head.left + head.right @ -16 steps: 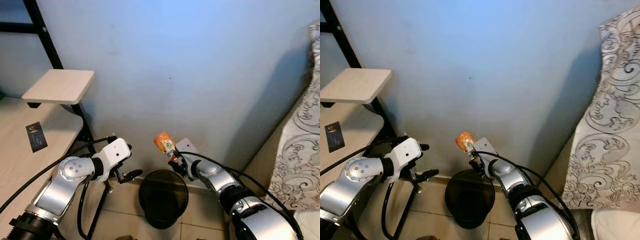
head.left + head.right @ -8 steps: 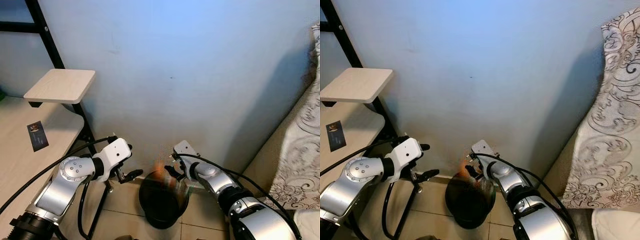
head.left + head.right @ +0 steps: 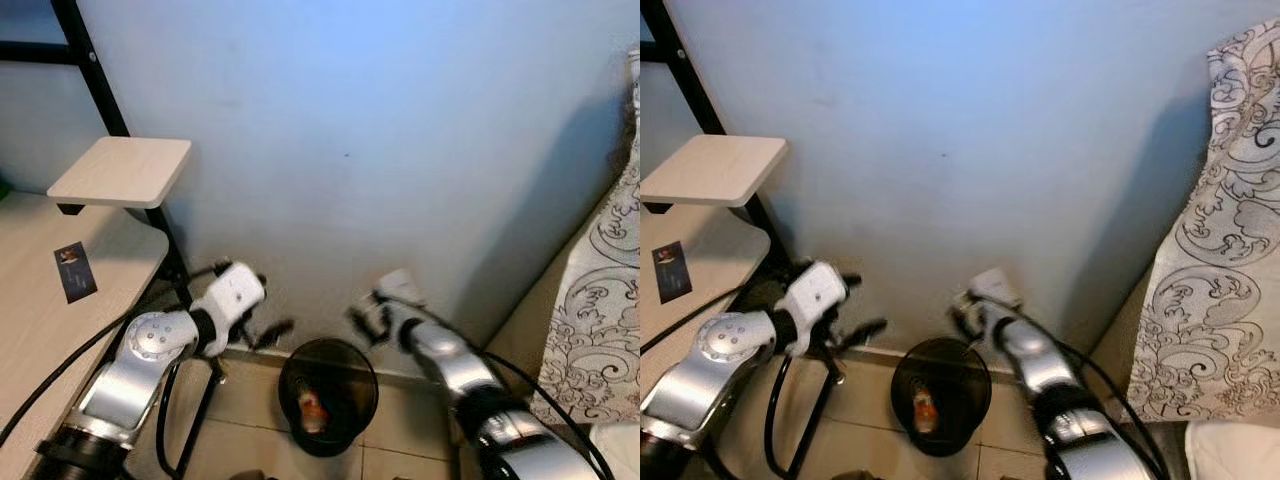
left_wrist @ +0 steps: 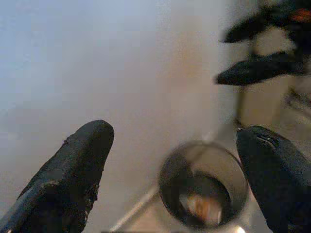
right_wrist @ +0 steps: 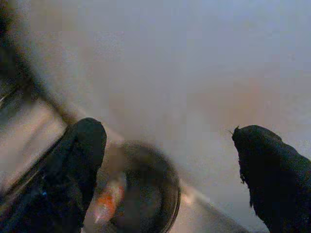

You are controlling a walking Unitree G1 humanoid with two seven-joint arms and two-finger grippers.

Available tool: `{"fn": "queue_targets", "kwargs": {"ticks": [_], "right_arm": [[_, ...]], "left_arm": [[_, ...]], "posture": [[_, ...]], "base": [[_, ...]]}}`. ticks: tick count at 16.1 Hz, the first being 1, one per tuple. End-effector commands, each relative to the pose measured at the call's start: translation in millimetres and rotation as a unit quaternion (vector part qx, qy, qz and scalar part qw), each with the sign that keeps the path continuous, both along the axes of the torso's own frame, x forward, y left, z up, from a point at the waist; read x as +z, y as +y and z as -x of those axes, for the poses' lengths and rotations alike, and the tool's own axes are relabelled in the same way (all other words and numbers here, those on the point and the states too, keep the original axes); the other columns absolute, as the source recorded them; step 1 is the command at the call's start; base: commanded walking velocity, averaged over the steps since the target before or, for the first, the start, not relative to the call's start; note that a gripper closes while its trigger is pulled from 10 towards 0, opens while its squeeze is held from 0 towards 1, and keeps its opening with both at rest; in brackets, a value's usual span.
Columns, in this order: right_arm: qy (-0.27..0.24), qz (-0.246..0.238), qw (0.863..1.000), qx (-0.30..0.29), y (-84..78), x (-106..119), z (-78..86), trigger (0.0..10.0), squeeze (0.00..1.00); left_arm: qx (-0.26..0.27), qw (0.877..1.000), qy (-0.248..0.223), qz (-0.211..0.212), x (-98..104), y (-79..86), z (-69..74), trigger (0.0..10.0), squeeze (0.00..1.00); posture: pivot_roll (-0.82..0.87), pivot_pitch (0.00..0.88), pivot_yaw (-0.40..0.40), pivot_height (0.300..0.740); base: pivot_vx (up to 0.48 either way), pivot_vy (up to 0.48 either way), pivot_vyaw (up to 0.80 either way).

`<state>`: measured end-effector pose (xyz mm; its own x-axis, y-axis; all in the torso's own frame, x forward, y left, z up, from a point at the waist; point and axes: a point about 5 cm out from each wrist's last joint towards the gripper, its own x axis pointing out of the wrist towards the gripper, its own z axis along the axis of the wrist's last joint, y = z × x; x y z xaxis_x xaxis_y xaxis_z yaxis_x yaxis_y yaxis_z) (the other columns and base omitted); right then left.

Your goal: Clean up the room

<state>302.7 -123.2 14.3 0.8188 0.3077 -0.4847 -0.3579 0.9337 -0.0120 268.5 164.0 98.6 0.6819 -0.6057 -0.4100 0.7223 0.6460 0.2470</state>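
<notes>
A black mesh waste bin point(image 3: 328, 396) stands on the tiled floor against the blue wall. An orange wrapper point(image 3: 312, 410) lies inside it, also seen as the wrapper point(image 4: 201, 208) in the left wrist view and the wrapper point(image 5: 108, 203) in the right wrist view. My right gripper point(image 3: 362, 322) hovers open just above the bin's right rim, empty. My left gripper point(image 3: 268, 332) is open to the left of the bin, holding nothing. Both arms look blurred.
A black metal desk frame point(image 3: 165, 250) with a pale wooden shelf point(image 3: 122, 171) and desktop point(image 3: 50, 300) stands at the left. A patterned bedspread point(image 3: 600, 330) hangs at the right. Beige floor tiles point(image 3: 250, 400) surround the bin.
The orange wrapper left my right gripper and dropped into the bin. The right gripper opened and moved up and right. The left gripper lifted slightly.
</notes>
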Motion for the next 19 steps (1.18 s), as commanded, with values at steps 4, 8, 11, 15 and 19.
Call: {"fn": "queue_targets", "kwargs": {"ticks": [4, 8, 11, 15, 19], "right_arm": [[-0.126, -0.081, 0.977, -0.151, -31.3, 36.5, 7.9, 10.0, 1.00], [-0.140, -0.113, 0.981, -0.076, -22.0, 48.9, 16.4, 10.0, 1.00], [-0.127, -0.139, 0.982, -0.004, -11.5, 56.4, 27.5, 10.0, 1.00], [-0.057, -0.188, 0.973, 0.118, -15.9, 57.5, 57.2, 10.0, 1.00], [-0.034, -0.208, 0.963, 0.170, -34.0, 67.9, 65.5, 10.0, 1.00]], "left_arm": [[0.179, 0.981, -0.035, 0.061, 0.5, 3.9, -6.2, 10.0, 0.00], [0.164, 0.985, -0.043, 0.027, -4.1, -2.2, -1.0, 10.0, 0.00], [0.163, 0.985, -0.039, 0.028, -3.3, -3.9, 2.1, 10.0, 0.00], [0.138, 0.990, -0.020, 0.024, -7.0, -7.6, 11.5, 10.0, 0.00], [0.086, 0.995, 0.000, 0.045, -3.7, -11.7, 17.5, 10.0, 0.00]], "posture": [[0.01, 0.000, 0.026, 0.740], [0.02, 0.000, 0.022, 0.740], [0.02, 0.000, 0.040, 0.740], [0.05, 0.000, 0.019, 0.740], [0.03, 0.000, 0.028, 0.740]], "base": [[0.000, 0.000, -0.36], [0.000, 0.000, -0.75], [0.000, 0.000, -0.73], [0.000, 0.000, -0.67], [0.000, 0.000, -0.58]]}}
